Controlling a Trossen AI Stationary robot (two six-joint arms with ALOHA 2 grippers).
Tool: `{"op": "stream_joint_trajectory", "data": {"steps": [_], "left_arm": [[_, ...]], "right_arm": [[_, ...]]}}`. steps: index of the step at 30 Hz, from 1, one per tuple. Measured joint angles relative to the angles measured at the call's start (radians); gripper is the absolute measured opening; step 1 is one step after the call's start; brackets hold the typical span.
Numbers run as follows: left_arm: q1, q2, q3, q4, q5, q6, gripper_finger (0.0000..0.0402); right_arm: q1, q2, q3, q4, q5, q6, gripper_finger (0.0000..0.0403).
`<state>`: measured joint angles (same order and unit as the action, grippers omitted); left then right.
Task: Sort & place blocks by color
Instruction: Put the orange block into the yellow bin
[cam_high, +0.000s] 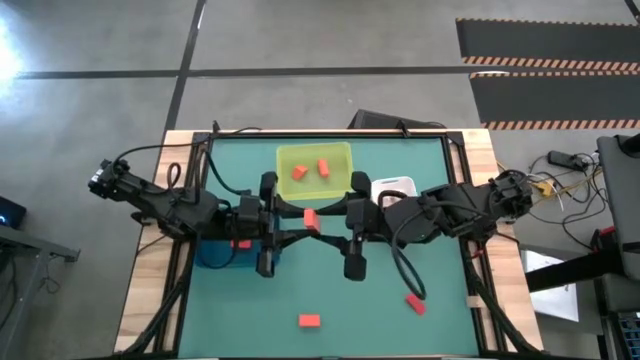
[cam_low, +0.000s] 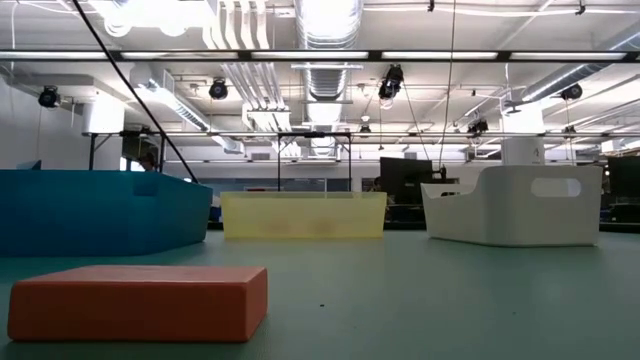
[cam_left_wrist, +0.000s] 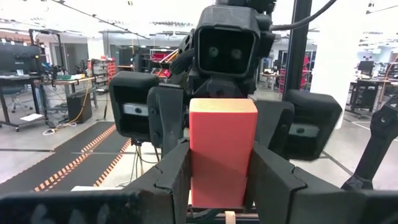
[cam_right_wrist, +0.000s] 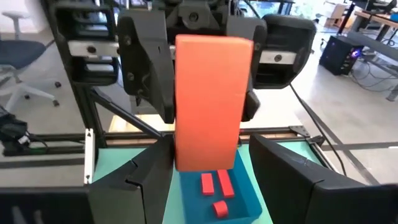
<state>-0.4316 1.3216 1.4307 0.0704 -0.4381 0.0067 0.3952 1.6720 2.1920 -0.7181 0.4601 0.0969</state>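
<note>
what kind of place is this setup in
Probably an open-plan robotics lab or industrial workshop: bare silver ceiling ducts, a grey concrete floor with hazard-striped black mats, and rows of desks with dark monitors behind the table.

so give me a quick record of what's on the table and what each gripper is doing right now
held block: red block, upright, above the middle of the table
left gripper: shut on the red block
right gripper: open, facing the left one, fingers either side of the same block
yellow tray: two orange blocks inside
blue tray: three red blocks inside
white tray: contents hidden
loose blocks: two on the near mat
</note>
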Motion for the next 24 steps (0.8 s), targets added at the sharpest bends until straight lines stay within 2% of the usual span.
{"op": "stream_joint_trajectory", "data": {"steps": [3,9,14,20,24], "left_arm": [[0.001,0.0,0.0,0.001,0.0,0.0,0.0112],[0.0,0.0,0.0,0.0,0.0,0.004,0.0112],[0.0,0.0,-0.005,0.002,0.0,0.003,0.0116],[0.0,0.0,-0.014,0.001,-0.019,-0.005,0.0189],[0.0,0.0,-0.014,0.001,-0.039,-0.004,0.0214]], "right_arm": [[-0.008,0.001,-0.001,-0.002,-0.006,-0.005,0.0184],[-0.022,0.001,-0.001,0.002,-0.057,0.01,0.012],[-0.022,0.001,-0.001,0.0,-0.056,0.01,0.0119],[-0.023,0.001,-0.001,-0.005,-0.045,0.012,0.0119],[-0.024,0.0,-0.001,-0.013,-0.046,0.014,0.0119]]}}
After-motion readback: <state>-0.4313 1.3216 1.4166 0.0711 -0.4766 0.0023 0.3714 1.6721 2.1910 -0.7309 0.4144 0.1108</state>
